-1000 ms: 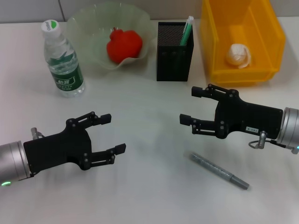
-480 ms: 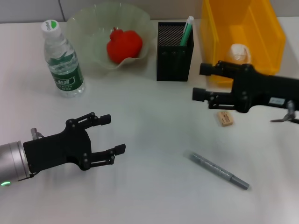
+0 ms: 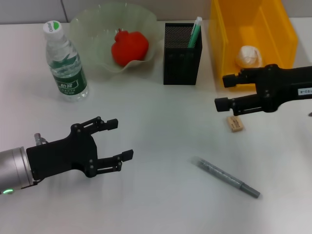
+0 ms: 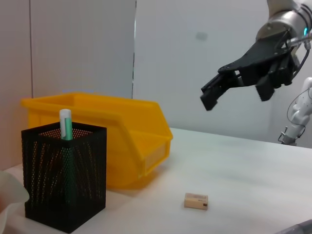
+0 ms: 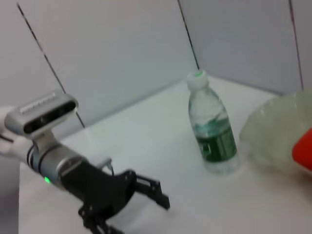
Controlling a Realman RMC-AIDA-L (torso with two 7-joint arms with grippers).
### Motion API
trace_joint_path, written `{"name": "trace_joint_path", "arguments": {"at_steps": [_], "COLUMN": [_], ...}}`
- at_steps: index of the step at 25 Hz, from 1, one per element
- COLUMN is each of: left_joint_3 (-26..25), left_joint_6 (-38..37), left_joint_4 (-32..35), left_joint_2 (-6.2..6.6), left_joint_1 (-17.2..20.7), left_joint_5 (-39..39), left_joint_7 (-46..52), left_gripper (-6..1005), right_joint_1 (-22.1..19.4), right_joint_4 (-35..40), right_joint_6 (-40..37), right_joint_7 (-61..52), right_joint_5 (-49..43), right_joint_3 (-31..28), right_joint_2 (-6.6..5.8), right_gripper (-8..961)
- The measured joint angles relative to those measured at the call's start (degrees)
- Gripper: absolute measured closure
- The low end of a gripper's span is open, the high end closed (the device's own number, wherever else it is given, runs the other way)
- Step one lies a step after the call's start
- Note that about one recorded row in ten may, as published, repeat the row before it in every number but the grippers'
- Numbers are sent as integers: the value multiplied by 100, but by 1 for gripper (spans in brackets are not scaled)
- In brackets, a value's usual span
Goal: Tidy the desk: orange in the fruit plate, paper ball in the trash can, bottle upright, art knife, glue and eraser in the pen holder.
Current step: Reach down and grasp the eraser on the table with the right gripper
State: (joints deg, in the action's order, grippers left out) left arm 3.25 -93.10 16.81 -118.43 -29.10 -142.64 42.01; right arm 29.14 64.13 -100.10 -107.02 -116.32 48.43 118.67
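**Both jaws open and empty; eraser and art knife loose on table**

Right gripper point(image 3: 223, 92): jaws spread, nothing between them. Raised above the table at right of head view, in front of the trash can, tips pointing toward frame centre. Seen from left wrist view as well, upper right, clear of the surface.

Left gripper point(image 3: 121, 139): jaws also spread and empty. Lower left of head view, over bare table point(image 3: 161, 122), tips pointing right. Green light on the arm near the frame edge.

Eraser point(image 3: 235, 123): small tan block, flat on the table just below the right gripper in head view, near the front wall of the yellow trash can point(image 3: 282, 63). Not touching either.

Art knife point(image 3: 227, 177): grey, lying diagonally, lower right of centre in head view, well apart from both grippers.

Paper ball point(image 3: 248, 56): white, inside the trash can.

Pen holder point(image 3: 182, 53): black mesh, upper centre, with a green-and-white glue point(image 3: 195, 31) stick standing inside, leaning at its right corner.

Fruit plate point(image 3: 92, 29): pale translucent green, upper left of centre, holding a red fruit point(image 3: 129, 46), red rather than orange.

Bottle point(image 3: 65, 62): upright at upper left, white cap and green label, just beside the fruit plate.
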Motion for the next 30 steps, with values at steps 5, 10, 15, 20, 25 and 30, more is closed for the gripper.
{"name": "trace_joint_path", "arguments": {"at_steps": [5,10,15,20,25,30], "left_joint_3": [0,0,0,1,0,0], "left_joint_6": [9,12,12,12,12,12], "left_joint_4": [-46,-96,-114,-188,-201,-198], "left_joint_2": [0,2,4,2,2,0], "left_joint_1": [-10,-22,-28,-27,-23,-16], "left_joint_5": [15,17,7,13,18,15], "left_joint_7": [0,0,0,-11,-16,-16], "left_gripper": [157,157,157,157,157,157], "right_joint_1": [208,496,746,1052,1261,1280], "right_joint_4": [698,1298,1629,1668,1625,1541], "right_joint_6": [-411,-782,-824,-776,-619,-226], "right_joint_7": [-770,-1419,-1986,-2480,-2620,-2776], "right_joint_5": [-562,-1181,-1834,-2582,-3054,-3387], "right_joint_3": [0,25,413,837,1055,1586], "right_joint_2": [-44,-40,-25,-3,36,37], "right_gripper": [232,232,233,234,235,236]}}
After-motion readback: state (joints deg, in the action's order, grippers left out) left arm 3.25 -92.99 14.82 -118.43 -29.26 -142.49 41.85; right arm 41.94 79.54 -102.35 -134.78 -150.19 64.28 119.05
